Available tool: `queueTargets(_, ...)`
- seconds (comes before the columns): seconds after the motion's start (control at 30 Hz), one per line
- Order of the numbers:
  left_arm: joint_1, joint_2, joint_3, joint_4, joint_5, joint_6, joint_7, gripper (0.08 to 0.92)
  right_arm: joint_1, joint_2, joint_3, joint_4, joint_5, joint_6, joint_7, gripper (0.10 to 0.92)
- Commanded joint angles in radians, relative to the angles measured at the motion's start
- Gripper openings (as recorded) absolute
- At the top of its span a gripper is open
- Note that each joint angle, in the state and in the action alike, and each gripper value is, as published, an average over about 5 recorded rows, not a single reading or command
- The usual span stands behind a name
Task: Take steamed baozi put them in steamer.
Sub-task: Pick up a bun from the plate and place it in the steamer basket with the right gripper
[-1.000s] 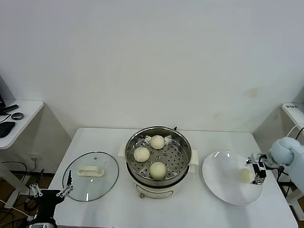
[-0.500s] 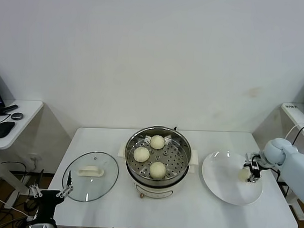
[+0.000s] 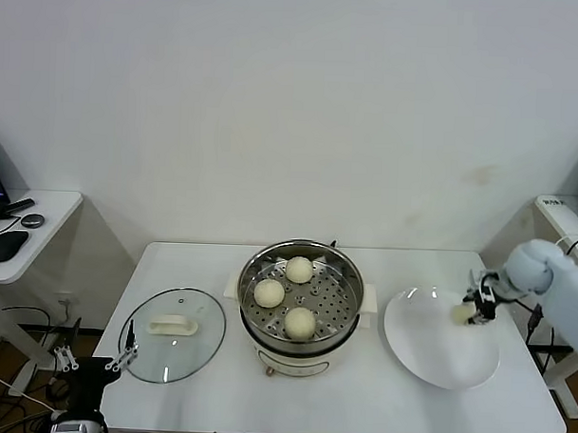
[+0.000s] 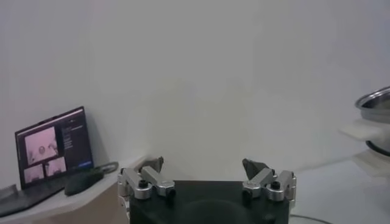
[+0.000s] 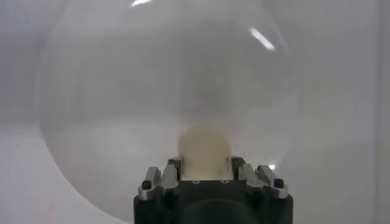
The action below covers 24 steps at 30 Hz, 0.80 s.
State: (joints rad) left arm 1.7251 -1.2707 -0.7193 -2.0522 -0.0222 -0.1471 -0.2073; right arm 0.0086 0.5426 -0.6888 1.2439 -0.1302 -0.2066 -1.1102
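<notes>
Three steamed baozi [image 3: 299, 269] [image 3: 269, 292] [image 3: 300, 322] lie on the perforated tray of the steamer [image 3: 349, 273] at the table's middle. A fourth pale baozi [image 3: 461, 314] [image 5: 204, 146] sits between the fingers of my right gripper [image 3: 475, 309] [image 5: 204, 164], which is shut on it just above the right part of the white plate [image 3: 427, 345] [image 5: 122, 109]. Well above table height at the table's front left corner, beside the table, my left gripper [image 3: 94, 364] [image 4: 204, 165] is held level and open with nothing in it.
A round glass lid [image 3: 171, 334] with a white handle lies flat on the table left of the steamer. A side desk [image 3: 42, 217] with a laptop [image 4: 55, 146] and mouse stands at far left. Another white surface edge [image 3: 565, 212] is at far right.
My right gripper has shut on the baozi on the plate and raised it slightly, shifting toward the plate's far right edge. The left arm has not moved.
</notes>
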Motion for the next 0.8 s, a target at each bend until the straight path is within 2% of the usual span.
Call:
queueTargets(0.03,-0.011,0.004,0.006,0.008,-0.006,0.0,0.001,0.823,0.61,-0.045,-0.522,0.26,0.361,-0.117,0.015,0.461)
queueTargets(0.23,-0.038,0.008,0.028,0.018,-0.006,0.002,0.003,0.823,0.871,0.072,-0.715,0.439,0.586,-0.252,0.092,0.435)
queueTargets(0.47,-0.056,0.009,0.038,0.031,-0.005,0.003,0.003,0.823,0.892,0.259,-0.788,0.543,0.808,-0.458,0.246,0.433)
queueTargets(0.6,-0.056,0.006,0.037,0.037,-0.005,0.001,0.003,0.823,0.82,0.325,-0.784,0.526,0.857,-0.513,0.303,0.433)
queueTargets(0.8,-0.056,0.0,0.029,0.036,-0.008,0.0,0.001,0.823,0.715,0.398,-0.786,0.438,0.792,-0.521,0.332,0.433)
